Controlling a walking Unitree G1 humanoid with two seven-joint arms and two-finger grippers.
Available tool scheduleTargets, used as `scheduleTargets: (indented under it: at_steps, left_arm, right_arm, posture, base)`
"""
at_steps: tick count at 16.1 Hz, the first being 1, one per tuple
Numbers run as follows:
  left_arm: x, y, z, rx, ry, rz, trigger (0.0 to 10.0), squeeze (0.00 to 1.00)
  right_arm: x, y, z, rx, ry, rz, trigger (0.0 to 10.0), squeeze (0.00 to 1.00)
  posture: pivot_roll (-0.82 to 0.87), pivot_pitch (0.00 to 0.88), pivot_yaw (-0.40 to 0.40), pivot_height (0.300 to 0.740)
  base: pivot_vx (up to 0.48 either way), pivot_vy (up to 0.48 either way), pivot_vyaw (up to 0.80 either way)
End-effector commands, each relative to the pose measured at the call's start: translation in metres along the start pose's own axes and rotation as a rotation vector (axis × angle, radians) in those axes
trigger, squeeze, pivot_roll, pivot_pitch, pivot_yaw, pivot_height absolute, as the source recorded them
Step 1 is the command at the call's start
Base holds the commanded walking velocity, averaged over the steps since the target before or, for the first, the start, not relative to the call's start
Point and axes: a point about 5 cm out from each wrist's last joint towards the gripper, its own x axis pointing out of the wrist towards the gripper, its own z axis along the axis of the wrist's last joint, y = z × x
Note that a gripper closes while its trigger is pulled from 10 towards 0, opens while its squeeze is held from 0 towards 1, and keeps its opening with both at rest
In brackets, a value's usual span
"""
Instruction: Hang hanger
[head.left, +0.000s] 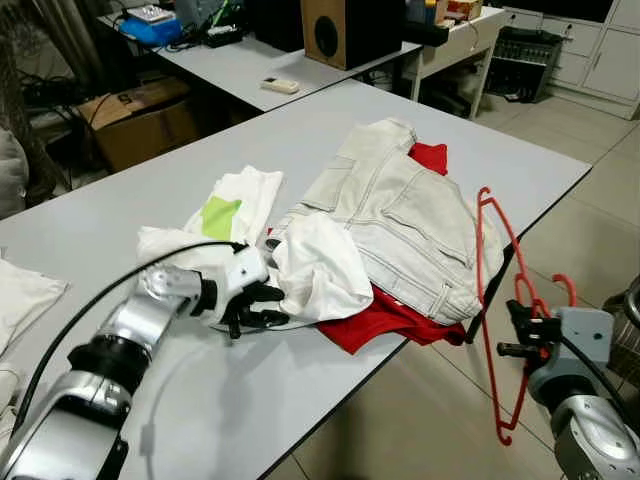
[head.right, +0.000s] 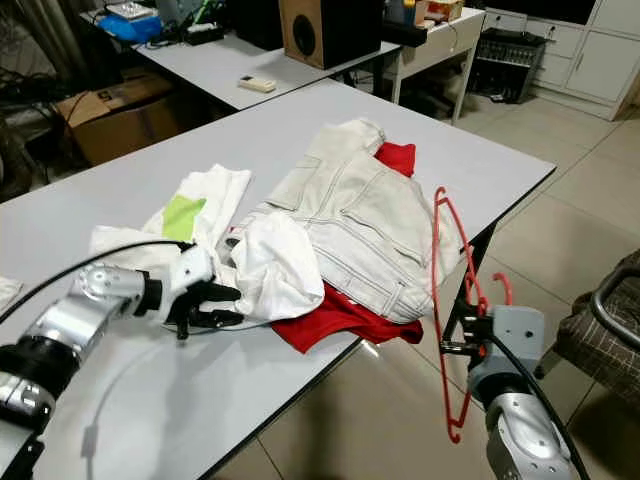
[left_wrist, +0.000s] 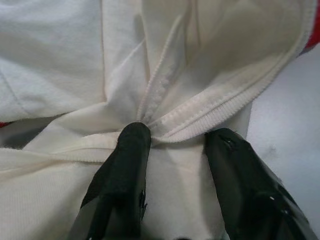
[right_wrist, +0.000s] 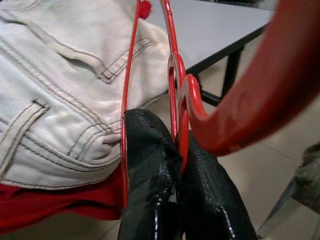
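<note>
Right gripper (head.left: 522, 325) was clamped on the red hanger (head.left: 497, 262), held off the table (head.left: 330, 110) edge. Left gripper (head.left: 252, 305), fingers apart, rested at the white shirt (head.left: 318, 265) collar. Shirt judged not yet hangered.

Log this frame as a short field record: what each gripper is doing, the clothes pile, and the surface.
right gripper: shut on the red plastic hanger, held past the table edge
left gripper: open, fingers astride the ribbed hem of the white cotton garment
pile: pale denim trousers on top of a red cloth
also on table: white shirt with green patch
surface: grey table
</note>
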Motion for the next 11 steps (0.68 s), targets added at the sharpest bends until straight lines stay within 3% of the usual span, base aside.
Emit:
scheduleTargets:
  at_steps: [1,2,8,11]
  left_arm:
    - [0.002,-0.005,-0.013,-0.005,0.064,0.014,2.3,0.00]
    - [0.003,-0.006,-0.014,0.004,0.067,0.040,0.0,0.00]
    - [0.007,-0.010,-0.009,0.019,-0.003,0.164,0.0,0.00]
    - [0.002,0.004,-0.002,0.024,-0.040,0.353,0.0,0.00]
  right_arm:
    - [-0.001,-0.009,-0.003,-0.003,0.005,-0.059,10.0,0.00]
    - [0.000,-0.012,-0.001,-0.004,-0.002,-0.068,10.0,0.00]
    - [0.008,-0.010,0.010,-0.011,-0.060,-0.065,10.0,0.00]
    - [0.008,-0.010,0.017,-0.007,-0.093,-0.074,10.0,0.00]
  posture:
    - [-0.27,0.000,0.107,0.719]
    - [-0.26,0.000,0.101,0.719]
    - [-0.26,0.000,0.093,0.719]
    - [-0.26,0.000,0.092,0.719]
  base:
    - [0.000,0.000,0.00]
    - [0.000,0.000,0.00]
    - [0.000,0.000,0.00]
    - [0.000,0.000,0.00]
